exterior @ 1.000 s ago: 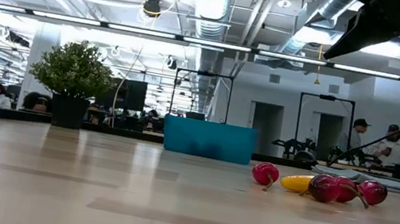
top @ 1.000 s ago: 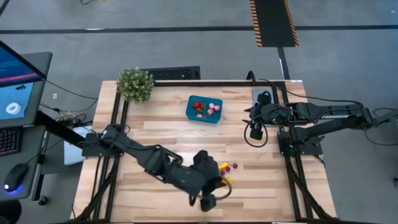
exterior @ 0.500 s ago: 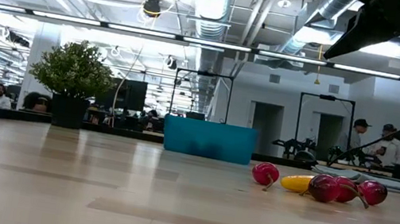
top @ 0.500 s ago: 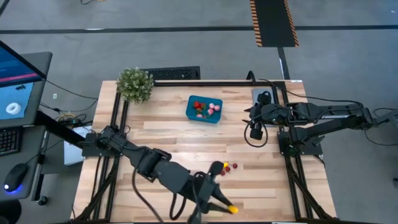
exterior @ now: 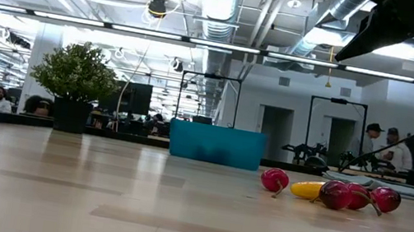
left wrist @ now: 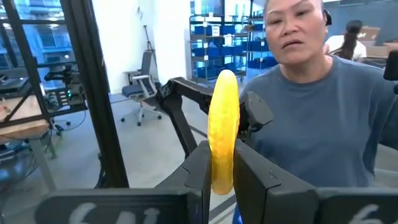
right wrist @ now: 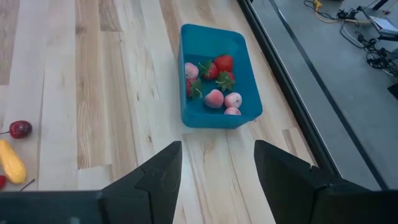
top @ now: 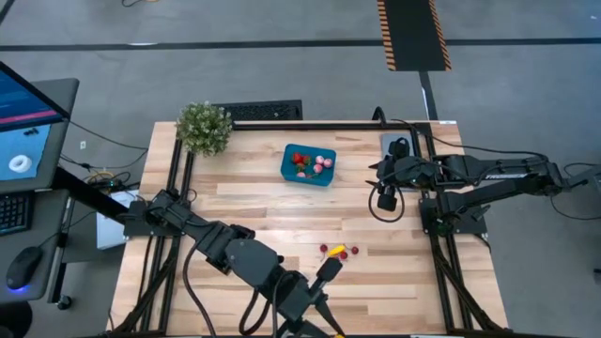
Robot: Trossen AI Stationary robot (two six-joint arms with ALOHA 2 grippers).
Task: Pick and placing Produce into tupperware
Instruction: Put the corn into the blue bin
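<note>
Yellow piece [left wrist: 223, 130] is pinched upright between the left hand's [left wrist: 221, 167] two fingers, lifted clear of the surface and pointed out at the room; a person in a grey-blue top stands behind it in that wrist view. Piece is smooth, elongated, banana-like, bright yellow, no visible marks.

Change over the last second: the left arm was bent low over the loose cluster near the front edge, then swung off toward the front with the yellow piece showing at its tip. Now the left hand is at the bottom edge of the overhead picture. So the pick looks done, but the carry is going away from the tupperware [top: 308, 165], not toward it. My read: needs a reversal back across the surface before any drop.

Still on the surface: another yellow piece [top: 337, 251] and dark red cherries [top: 324, 250], touching or just beside each other, right of centre, well apart from the tupperware. The low view shows the same cluster unmoved.

Tupperware sits toward the back, centre, teal, rounded corners, already holding strawberries [right wrist: 222, 64] and pink pieces [right wrist: 214, 98]. Room left inside.

Right hand [right wrist: 214, 163] hangs above the right-back area with its fingers spread, holding nothing, looking down at the tupperware. Waiting.
</note>
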